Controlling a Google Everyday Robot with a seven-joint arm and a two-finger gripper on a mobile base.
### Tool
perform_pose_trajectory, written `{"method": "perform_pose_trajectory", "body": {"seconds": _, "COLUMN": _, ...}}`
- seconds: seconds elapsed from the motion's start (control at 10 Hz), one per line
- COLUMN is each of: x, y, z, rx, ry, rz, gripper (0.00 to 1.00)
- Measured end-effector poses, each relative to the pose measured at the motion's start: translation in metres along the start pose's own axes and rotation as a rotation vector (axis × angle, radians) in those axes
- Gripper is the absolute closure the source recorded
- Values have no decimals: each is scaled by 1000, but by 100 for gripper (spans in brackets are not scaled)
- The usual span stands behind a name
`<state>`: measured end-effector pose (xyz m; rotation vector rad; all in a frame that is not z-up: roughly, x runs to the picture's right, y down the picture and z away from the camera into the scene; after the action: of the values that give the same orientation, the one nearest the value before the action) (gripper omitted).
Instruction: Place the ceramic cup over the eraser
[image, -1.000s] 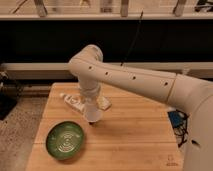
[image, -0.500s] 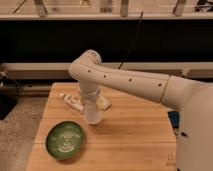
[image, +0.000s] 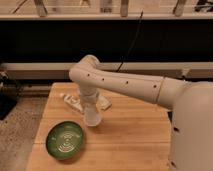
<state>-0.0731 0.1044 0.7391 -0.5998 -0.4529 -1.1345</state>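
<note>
The gripper (image: 90, 102) is pointing down over the middle of the wooden desk (image: 135, 135), and whether it is clamped on anything cannot be told. The ceramic cup (image: 92, 117) is sitting directly beneath it, just right of the green plate (image: 65, 140). No readable writing is showing. A white packet (image: 71, 101) is lying behind.

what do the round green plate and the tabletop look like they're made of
The round green plate looks like glazed ceramic or perhaps glass: dark glossy green with pale concentric rings. The tabletop looks like light wood with a smooth finish, showing plank seams. The gripper sits low over the table right of the plate, at the white ceramic cup.
</note>
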Motion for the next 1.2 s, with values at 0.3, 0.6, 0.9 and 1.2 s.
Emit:
{"method": "perform_pose_trajectory", "body": {"seconds": 0.3, "x": 2, "y": -1, "z": 10, "rx": 18, "ry": 6, "rz": -14, "gripper": 81}}
{"method": "perform_pose_trajectory", "body": {"seconds": 0.6, "x": 5, "y": -4, "z": 23, "rx": 11, "ry": 13, "rz": -29, "gripper": 53}}
{"method": "perform_pose_trajectory", "body": {"seconds": 0.9, "x": 14, "y": -1, "z": 32, "rx": -2, "ry": 19, "rz": -24, "gripper": 25}}
{"method": "perform_pose_trajectory", "body": {"seconds": 1.2, "x": 22, "y": 1, "z": 39, "rx": -8, "ry": 21, "rz": -18, "gripper": 20}}
